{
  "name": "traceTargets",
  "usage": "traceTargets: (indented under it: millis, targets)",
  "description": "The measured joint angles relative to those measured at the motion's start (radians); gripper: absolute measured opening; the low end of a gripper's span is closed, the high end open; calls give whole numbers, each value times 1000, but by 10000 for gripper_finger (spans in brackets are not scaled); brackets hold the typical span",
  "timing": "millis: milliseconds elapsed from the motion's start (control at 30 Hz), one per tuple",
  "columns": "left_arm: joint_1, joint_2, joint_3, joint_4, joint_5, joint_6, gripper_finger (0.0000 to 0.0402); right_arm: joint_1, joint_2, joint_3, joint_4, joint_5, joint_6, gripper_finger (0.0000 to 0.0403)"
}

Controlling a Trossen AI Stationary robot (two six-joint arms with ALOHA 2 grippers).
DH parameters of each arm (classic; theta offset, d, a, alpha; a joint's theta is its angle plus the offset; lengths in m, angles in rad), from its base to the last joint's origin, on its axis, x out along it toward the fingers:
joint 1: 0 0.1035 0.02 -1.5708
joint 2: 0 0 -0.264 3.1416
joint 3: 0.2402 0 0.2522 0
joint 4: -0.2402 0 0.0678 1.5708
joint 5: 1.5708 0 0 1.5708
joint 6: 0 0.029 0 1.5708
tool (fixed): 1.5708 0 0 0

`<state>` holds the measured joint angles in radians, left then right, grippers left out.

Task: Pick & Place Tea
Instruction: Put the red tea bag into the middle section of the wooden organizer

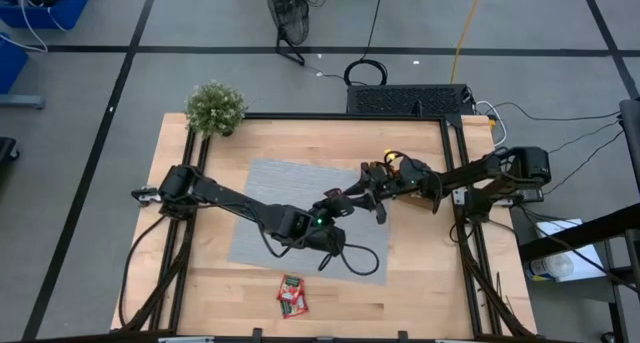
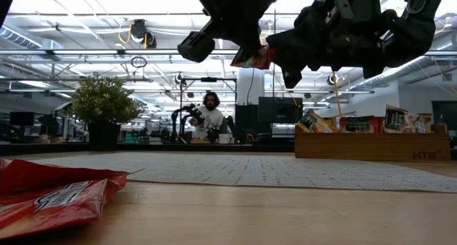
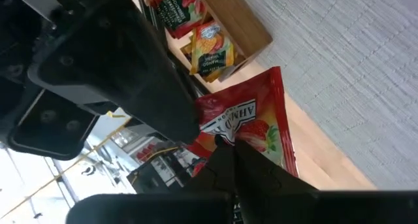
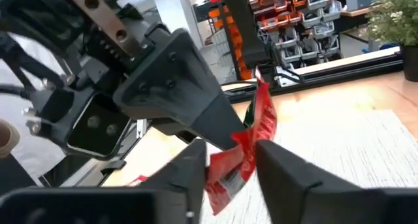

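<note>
A red tea sachet [image 2: 253, 57] hangs in the air above the grey mat [image 1: 265, 218], between my two grippers. My left gripper [image 1: 338, 201] reaches in from the table's left and is shut on it. My right gripper [image 1: 372, 197] comes from the right, its fingers closed in on the same sachet [image 4: 243, 149]. More red sachets [image 1: 292, 295] lie flat on the wood near the table's near edge, close in the low view [image 2: 50, 195]. The wooden tray [image 2: 371, 145] stands at the mat's far right and holds upright sachets [image 3: 210, 51]. My left gripper pinches the red sachet by one edge [image 3: 230, 140] between its two fingers. The sachet is lifted clear of the mat and sticks out beyond the fingertips. My right gripper has the sachet's other end [image 4: 225, 172] between its two fingers, coming level from the table's right. That end is crumpled across the narrow gap.
A potted plant [image 1: 215, 108] stands at the table's far left corner. The right arm covers most of the tray in the high view. Bare wood lies around the mat on the near side. A person sits far off in the room [image 2: 208, 116].
</note>
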<state>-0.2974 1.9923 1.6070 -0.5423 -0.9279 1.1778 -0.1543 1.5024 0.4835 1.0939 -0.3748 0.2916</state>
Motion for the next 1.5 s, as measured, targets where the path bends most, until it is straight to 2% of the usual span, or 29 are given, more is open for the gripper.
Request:
traceTargets:
  millis: [167, 333, 433, 567, 633, 700, 800, 967, 1033, 1133, 1233, 1300, 1400, 1500]
  targets:
    - [0, 0, 0, 8, 11, -12, 3, -2, -1, 0, -26, -23, -85, 18]
    - [-2, 0, -1, 18, 20, -161, 22, 3, -4, -2, -47, -39, -120, 3]
    - [-10, 0, -1, 24, 16, -364, 36, 7, -29, -34, -51, 27, -144, 1]
    - [-27, -15, 0, -10, 32, -570, 46, 7, -104, -117, -59, 173, -158, 1]
    - [-27, -34, 0, -58, 98, -646, 47, 26, -161, -168, -51, 264, -171, 1]
    - [-5, -49, 0, -51, 211, -724, 48, 62, -217, -222, -40, 370, -204, 1]
    - [50, -78, 0, -31, 376, -834, 48, 150, -278, -300, 74, 475, -313, 0]
    - [174, -125, 0, 157, 840, -916, 49, 314, -293, -400, 242, 612, -515, 0]
    - [218, -128, 2, 255, 955, -952, 49, 360, -286, -407, 277, 616, -580, 0]
    - [274, -129, 0, 319, 1032, -1012, 49, 407, -280, -399, 287, 618, -647, 0]
    - [315, -130, 0, 303, 1041, -1057, 49, 438, -285, -389, 301, 622, -684, 0]
    - [332, -130, 0, 278, 1058, -1085, 49, 458, -285, -391, 302, 662, -710, 0]
    - [338, -130, 0, 292, 1149, -1104, 49, 481, -285, -391, 308, 716, -763, 0]
    - [329, -123, 0, 326, 1249, -1111, 50, 485, -285, -391, 313, 715, -775, 0]
